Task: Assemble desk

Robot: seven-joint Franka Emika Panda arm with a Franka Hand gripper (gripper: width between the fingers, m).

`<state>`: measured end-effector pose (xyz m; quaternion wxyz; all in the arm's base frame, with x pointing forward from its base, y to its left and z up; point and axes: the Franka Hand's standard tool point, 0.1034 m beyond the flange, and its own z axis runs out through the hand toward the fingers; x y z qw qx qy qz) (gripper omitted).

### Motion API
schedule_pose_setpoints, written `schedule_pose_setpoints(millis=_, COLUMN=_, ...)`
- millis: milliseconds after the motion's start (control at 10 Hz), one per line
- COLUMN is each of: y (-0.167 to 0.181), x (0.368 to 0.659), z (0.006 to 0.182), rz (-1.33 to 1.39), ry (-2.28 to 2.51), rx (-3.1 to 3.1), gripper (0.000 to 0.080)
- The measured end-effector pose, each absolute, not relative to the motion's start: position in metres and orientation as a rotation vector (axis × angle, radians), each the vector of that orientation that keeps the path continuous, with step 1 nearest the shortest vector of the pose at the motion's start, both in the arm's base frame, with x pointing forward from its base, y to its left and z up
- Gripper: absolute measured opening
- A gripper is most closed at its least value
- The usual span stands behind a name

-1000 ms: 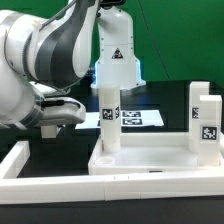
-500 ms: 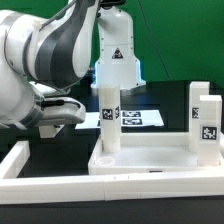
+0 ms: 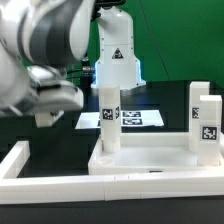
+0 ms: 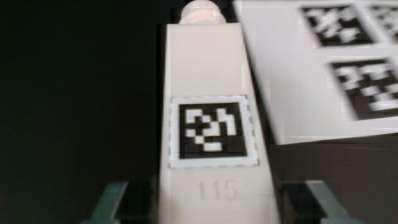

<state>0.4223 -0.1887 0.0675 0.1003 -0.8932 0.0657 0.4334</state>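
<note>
Rising arm (image 3: 40, 60), leg (image 4: 210, 120) between fingers (image 4: 114, 198)

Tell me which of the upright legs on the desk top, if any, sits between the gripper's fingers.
None of them: the wrist view shows a finger on either side of another leg, away from the desk top. The legs on the desk top stand free.

The desk top (image 3: 150, 160) is laid on the table (image 3: 60, 140), with one leg (image 3: 109, 118) stood upright at its corner toward the exterior view's left and two legs (image 3: 206, 120) toward the right. The marker board (image 3: 135, 118) is seen behind the top, partly hidden by the left leg.
</note>
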Motion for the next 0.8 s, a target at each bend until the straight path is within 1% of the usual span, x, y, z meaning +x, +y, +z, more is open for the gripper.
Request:
schedule_pose_setpoints(millis=200, y=-0.175, x=0.448, z=0.111, rz=1.161, ry=0.230, rx=-2.708, gripper=0.0288)
schedule_pose_setpoints(millis=300, y=-0.173, x=0.453, z=0.117, rz=1.064, ry=0.223, rx=-2.756, gripper=0.0288)
schedule_pose_setpoints(millis=400, y=-0.177, x=0.452, z=0.113, rz=0.977, ry=0.228, rx=-2.800, gripper=0.0288)
schedule_pose_setpoints(millis=500, y=-0.178, x=0.453, z=0.114, rz=0.923, ry=0.229, rx=-2.824, gripper=0.0288)
schedule_pose_setpoints(millis=600, y=-0.179, x=0.460, z=0.111, rz=0.816, ry=0.230, rx=-2.880, gripper=0.0288)
schedule_pose_setpoints(millis=700, y=-0.169, x=0.467, z=0.105, rz=0.743, ry=0.222, rx=-2.931, gripper=0.0288)
schedule_pose_setpoints(millis=800, y=-0.158, x=0.487, z=0.121, rz=0.664, ry=0.179, rx=-2.964, gripper=0.0288)
